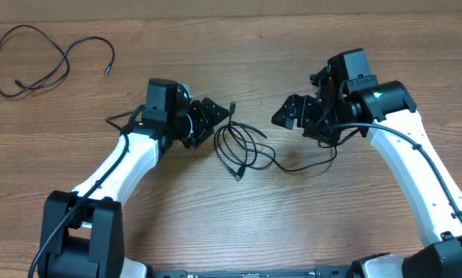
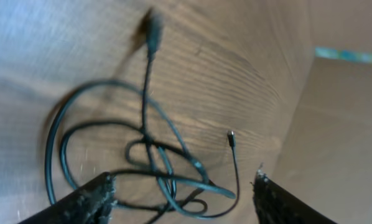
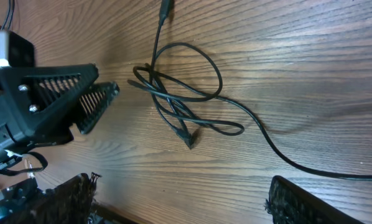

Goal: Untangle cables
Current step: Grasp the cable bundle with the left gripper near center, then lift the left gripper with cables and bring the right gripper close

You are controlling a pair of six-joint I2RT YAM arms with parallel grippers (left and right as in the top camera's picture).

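Note:
A small tangle of thin black cables [image 1: 239, 147] lies on the wooden table between my two grippers. One strand trails right from it, under the right arm. My left gripper [image 1: 214, 117] is open at the tangle's left edge. In the left wrist view the loops [image 2: 155, 155] lie between and just ahead of its open fingers [image 2: 183, 193]. My right gripper [image 1: 289, 112] is open and empty, up and to the right of the tangle. The right wrist view shows the tangle [image 3: 180, 106] ahead of the open fingers [image 3: 183, 199]. A separate loose cable [image 1: 38, 62] lies at the far left.
The wooden table [image 1: 239, 224] has bare surface in front of the tangle. A cardboard wall [image 2: 341, 137] stands along the table's far edge. The left gripper [image 3: 80, 99] shows at the left of the right wrist view.

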